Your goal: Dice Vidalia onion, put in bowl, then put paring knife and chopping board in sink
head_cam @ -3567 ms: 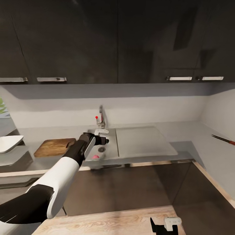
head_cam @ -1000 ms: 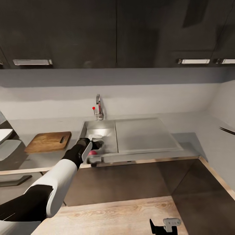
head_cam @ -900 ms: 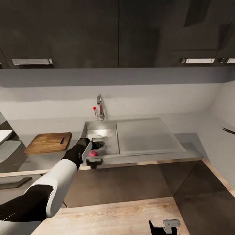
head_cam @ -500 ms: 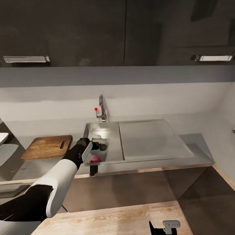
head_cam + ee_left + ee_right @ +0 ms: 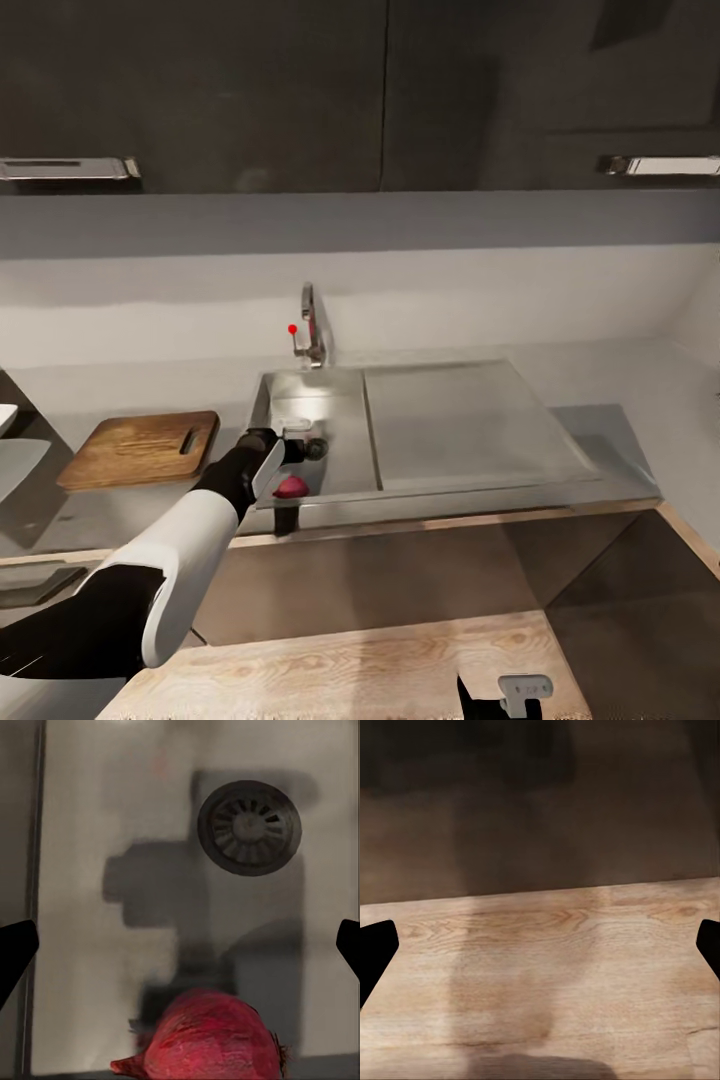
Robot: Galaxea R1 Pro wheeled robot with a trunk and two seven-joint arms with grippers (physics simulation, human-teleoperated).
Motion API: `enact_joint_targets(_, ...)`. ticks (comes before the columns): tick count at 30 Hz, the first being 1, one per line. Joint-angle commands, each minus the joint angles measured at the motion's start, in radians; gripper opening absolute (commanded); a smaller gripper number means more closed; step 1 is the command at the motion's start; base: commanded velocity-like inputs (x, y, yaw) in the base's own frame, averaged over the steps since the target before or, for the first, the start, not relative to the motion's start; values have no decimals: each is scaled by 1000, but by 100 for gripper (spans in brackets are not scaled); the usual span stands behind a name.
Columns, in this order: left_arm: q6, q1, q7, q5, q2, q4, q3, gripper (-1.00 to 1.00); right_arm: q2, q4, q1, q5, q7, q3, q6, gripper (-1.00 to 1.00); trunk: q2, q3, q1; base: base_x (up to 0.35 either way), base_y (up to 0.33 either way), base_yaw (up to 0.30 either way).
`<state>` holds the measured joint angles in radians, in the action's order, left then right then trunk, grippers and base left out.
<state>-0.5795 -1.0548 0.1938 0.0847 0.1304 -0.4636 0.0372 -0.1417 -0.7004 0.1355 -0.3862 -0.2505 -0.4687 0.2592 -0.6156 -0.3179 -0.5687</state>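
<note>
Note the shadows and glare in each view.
Head view: glare on the sink floor behind the left gripper. Left wrist view: blocky gripper shadow across the basin, darkest behind the onion. Right wrist view: soft shadow on the wood floor.

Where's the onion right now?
In the head view, the Vidalia onion lies in the sink near its front wall, just short of the drain, below the left gripper.

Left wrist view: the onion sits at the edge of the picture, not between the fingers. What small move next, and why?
Probably shift the open left hand back toward the sink's front wall until the Vidalia onion is centred between the fingers, then lower. The onion lies on the sink floor, nearer than the drain.
</note>
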Motion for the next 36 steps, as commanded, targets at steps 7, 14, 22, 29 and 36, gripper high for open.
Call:
enact_joint_targets(7,22,-1,7,9,-1,14,4,100,-1,-1,1,-8,-9,-10,5,100,-1,-13,0,-95,-57,0)
enact_joint_targets(14,24,-1,7,9,-1,15,4,100,-1,-1,1,-8,-9,-10,5,100,-1,-20,0,-10,-6,0)
enact_joint_targets(22,24,-1,7,10,-2,16,4,100,-1,-1,1,-8,-9,-10,5,100,-1,-22,0,-44,-1,0)
enact_joint_targets(29,25,-1,7,10,-2,24,3,100,-1,-1,1,-8,-9,-10,5,100,-1,-22,0,-222,0,0)
enact_joint_targets(36,26,-1,7,9,-2,31,3,100,-1,-1,1,-8,-9,-10,5,100,-1,-22,0,-98,0,0)
